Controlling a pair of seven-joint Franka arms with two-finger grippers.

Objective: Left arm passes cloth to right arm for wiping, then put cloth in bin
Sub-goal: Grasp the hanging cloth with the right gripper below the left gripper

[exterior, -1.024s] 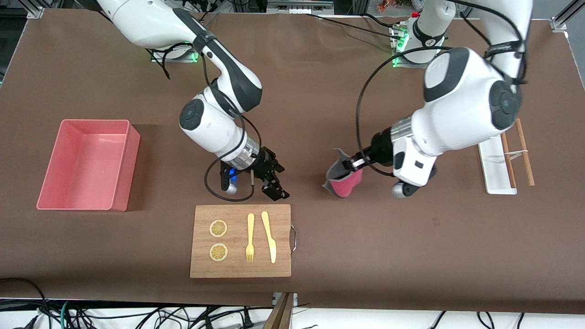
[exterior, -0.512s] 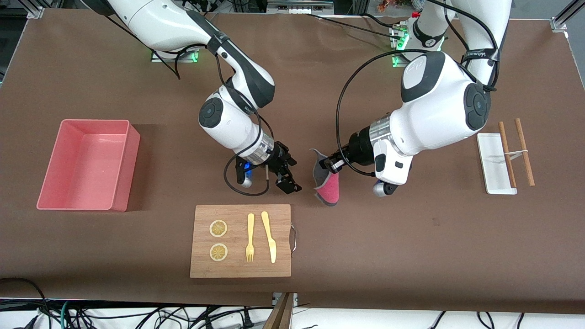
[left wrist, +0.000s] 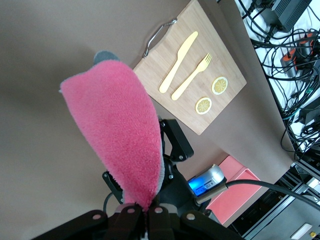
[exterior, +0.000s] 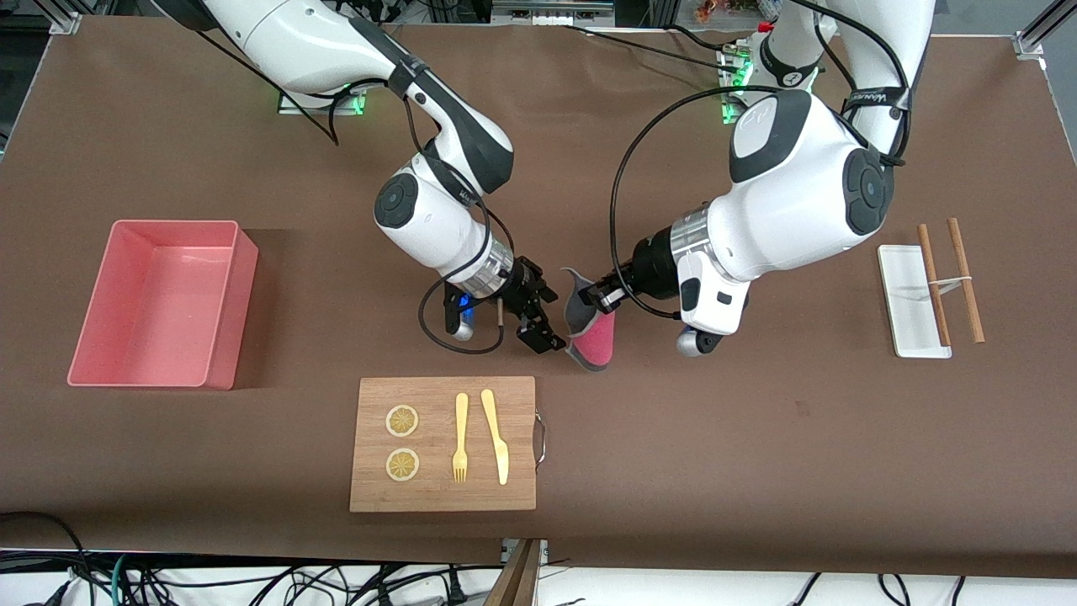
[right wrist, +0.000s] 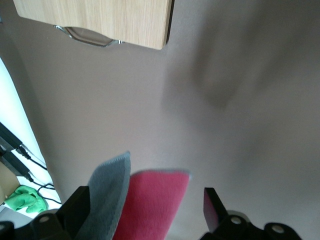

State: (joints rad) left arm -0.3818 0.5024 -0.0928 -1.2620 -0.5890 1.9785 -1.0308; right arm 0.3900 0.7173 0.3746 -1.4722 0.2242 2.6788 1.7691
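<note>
My left gripper [exterior: 599, 297] is shut on the top edge of the cloth [exterior: 591, 337], which hangs folded above the table, red-pink face out and grey inside. In the left wrist view the cloth [left wrist: 120, 140] hangs from my shut left gripper [left wrist: 145, 214]. My right gripper [exterior: 549, 318] is open right beside the cloth. In the right wrist view the cloth [right wrist: 150, 205] sits between the spread fingers [right wrist: 212, 205] of my right gripper [right wrist: 145, 212], which are not closed on it. The pink bin [exterior: 160, 303] stands empty toward the right arm's end of the table.
A wooden board [exterior: 443, 443] with two lemon slices, a yellow fork and a yellow knife lies nearer the front camera than both grippers. A white tray [exterior: 910, 299] with wooden chopsticks lies toward the left arm's end.
My left gripper has carried the cloth toward the right arm. My right gripper has moved toward it, and its open fingers now flank the cloth.
</note>
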